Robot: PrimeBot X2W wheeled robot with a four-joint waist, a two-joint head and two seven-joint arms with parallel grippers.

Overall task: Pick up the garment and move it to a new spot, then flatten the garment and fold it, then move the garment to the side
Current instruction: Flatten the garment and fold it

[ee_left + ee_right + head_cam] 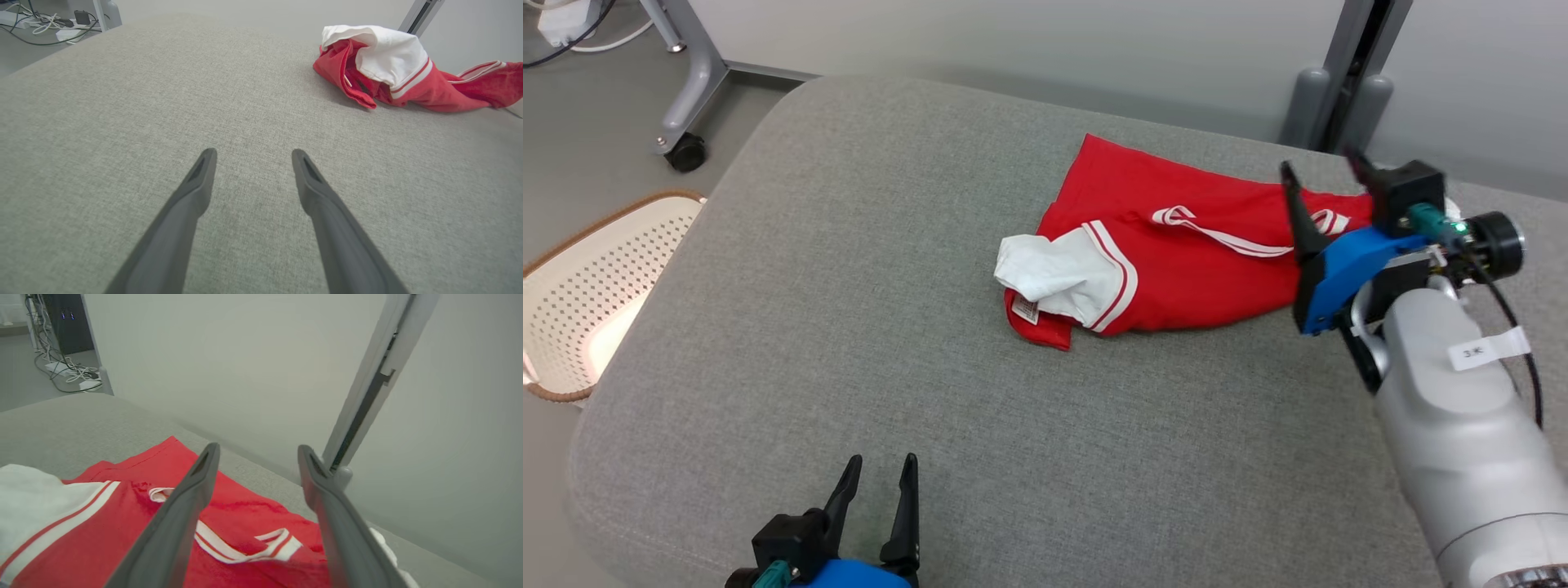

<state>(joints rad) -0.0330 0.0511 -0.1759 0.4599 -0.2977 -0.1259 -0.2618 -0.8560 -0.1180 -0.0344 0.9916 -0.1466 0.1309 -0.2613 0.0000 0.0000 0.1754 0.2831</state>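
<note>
First, from the head: finds the right tool [1321, 163] spread open, empty, poised above one end of the red-and-white garment [1192, 269]; places that garment crumpled on the grey cushion [849, 245], long axis running away from this tool toward the white sleeve [1054, 273] at the far end. Finds the left tool [882, 461] open too, empty, well apart from the cloth, garment ahead of it and off to its right. Next, along the left wrist: shows that tool [253, 153] parted over bare cushion, garment [392, 69] far ahead, rightward. Last, along the right wrist: shows that tool [257, 448] open, red cloth [245, 510] just beneath. Judges the right arm much the nearer for the next grasp.
</note>
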